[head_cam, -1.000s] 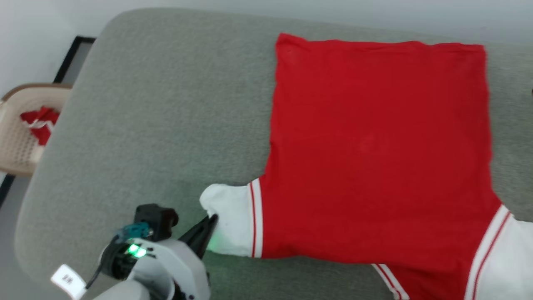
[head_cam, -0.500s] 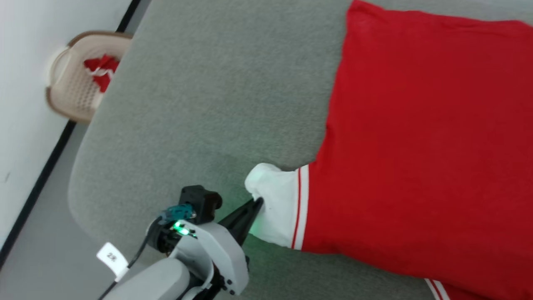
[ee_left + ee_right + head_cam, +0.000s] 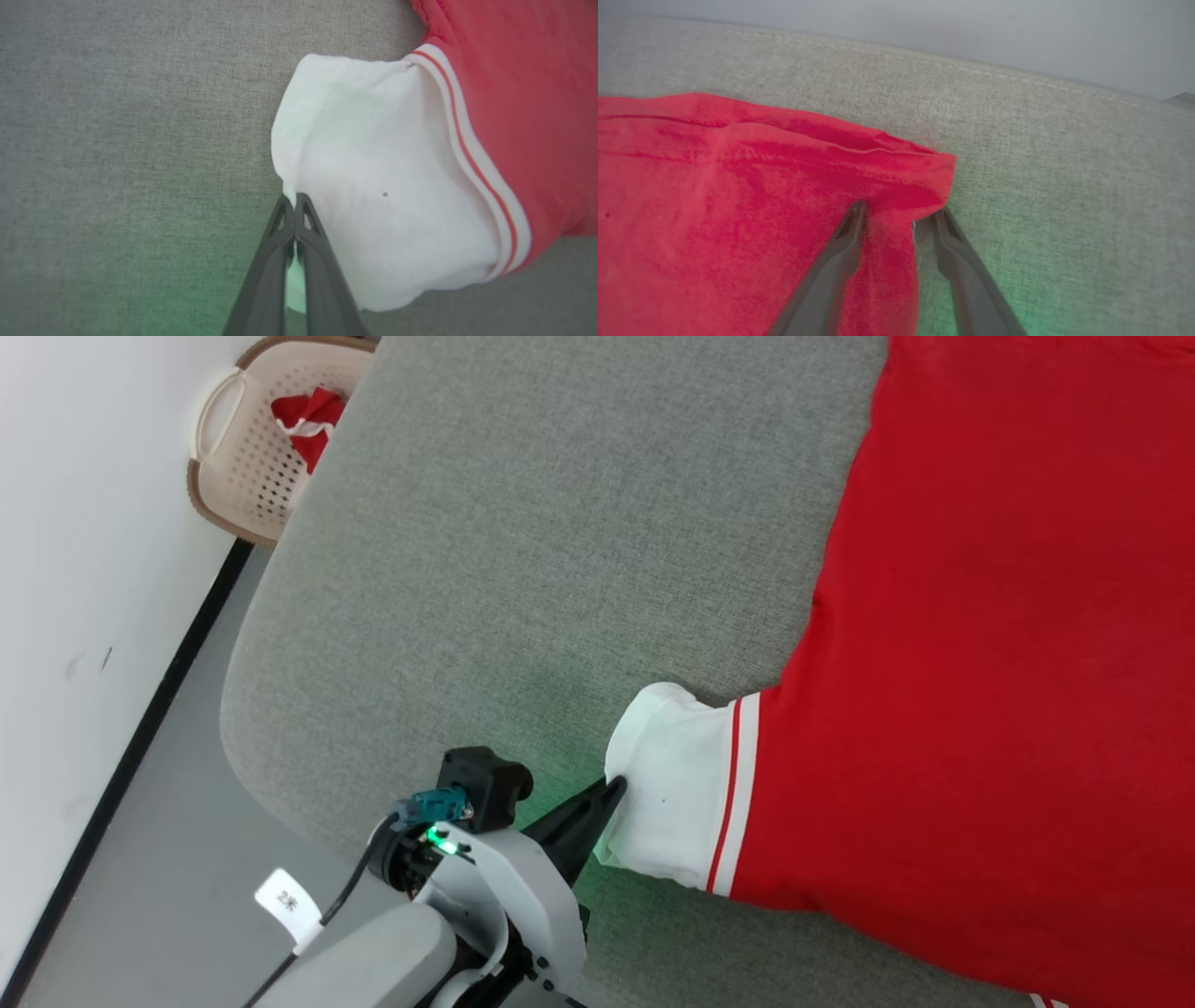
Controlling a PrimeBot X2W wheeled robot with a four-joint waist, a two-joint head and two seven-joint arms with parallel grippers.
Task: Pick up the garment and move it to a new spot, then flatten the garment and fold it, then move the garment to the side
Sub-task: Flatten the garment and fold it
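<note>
The head camera has turned since the earlier frame, so the garment (image 3: 990, 644) now sits more to the right of its view, flat on the grey bench (image 3: 523, 523). The left gripper (image 3: 611, 791) still has its fingers clenched on the white sleeve end (image 3: 667, 784). The right gripper (image 3: 899, 212) has its fingers apart, astride a red corner of the garment.

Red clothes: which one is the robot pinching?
The big garment on the grey surface, by its white sleeve; the other red cloth lies in the basket.
</note>
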